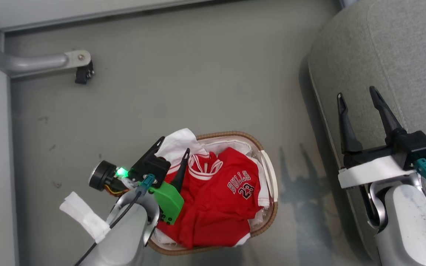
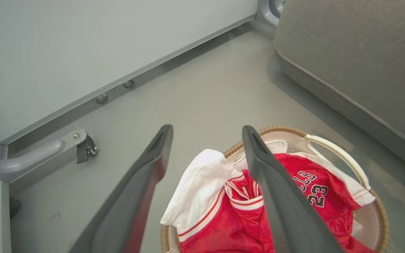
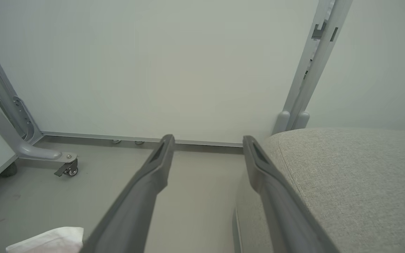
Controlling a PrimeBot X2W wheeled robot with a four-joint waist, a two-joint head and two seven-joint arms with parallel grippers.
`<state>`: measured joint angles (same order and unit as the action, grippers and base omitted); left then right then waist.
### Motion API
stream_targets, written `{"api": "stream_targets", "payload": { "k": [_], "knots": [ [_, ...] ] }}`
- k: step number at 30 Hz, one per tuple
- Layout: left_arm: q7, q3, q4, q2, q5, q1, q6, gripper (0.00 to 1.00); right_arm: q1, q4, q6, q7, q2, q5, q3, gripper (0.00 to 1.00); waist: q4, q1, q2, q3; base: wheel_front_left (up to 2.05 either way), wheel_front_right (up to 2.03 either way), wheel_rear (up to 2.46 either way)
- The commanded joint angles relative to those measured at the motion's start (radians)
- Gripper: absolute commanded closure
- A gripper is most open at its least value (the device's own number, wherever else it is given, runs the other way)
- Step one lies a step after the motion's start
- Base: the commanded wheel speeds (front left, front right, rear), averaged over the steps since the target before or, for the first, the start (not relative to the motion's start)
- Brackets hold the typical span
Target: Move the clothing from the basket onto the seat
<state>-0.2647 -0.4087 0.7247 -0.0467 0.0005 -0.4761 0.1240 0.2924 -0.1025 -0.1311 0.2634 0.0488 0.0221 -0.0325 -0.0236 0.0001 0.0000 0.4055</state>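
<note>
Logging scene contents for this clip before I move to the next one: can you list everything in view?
clothing: one, red jersey with white sleeves and "BULLS 23" lettering, lying crumpled in the basket
basket: one, white with a brown woven rim, on the floor left of the seat
seat: one, grey fabric, at the right
floor: grey, under everything
wall panel: white, behind the floor
frame leg: one, grey metal, far left, ending in a black caster
left gripper: dark fingers, open, over the basket's left side
right gripper: dark fingers, open, holding nothing, over the seat's edge
</note>
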Motion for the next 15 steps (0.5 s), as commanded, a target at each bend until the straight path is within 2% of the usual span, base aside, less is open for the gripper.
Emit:
{"api": "stream_targets", "payload": {
  "k": [1, 15],
  "knots": [
    [0.000, -0.021, 0.024, -0.007, -0.007, -0.055, 0.004, 0.00, 0.032, 0.010, 0.001, 0.002, 0.003, 0.009, -0.004, 0.00, -0.094, -0.0001, 0.0000, 0.193, 0.00, 0.00, 0.00],
    [0.069, -0.375, 0.334, -0.008, -0.102, -0.286, 0.007, 0.00, 0.132, 0.043, 0.001, 0.002, 0.002, 0.103, 0.062, 0.00, -0.215, -0.0001, 0.0000, 0.419, 0.00, 0.00, 0.00]
  ]
}}
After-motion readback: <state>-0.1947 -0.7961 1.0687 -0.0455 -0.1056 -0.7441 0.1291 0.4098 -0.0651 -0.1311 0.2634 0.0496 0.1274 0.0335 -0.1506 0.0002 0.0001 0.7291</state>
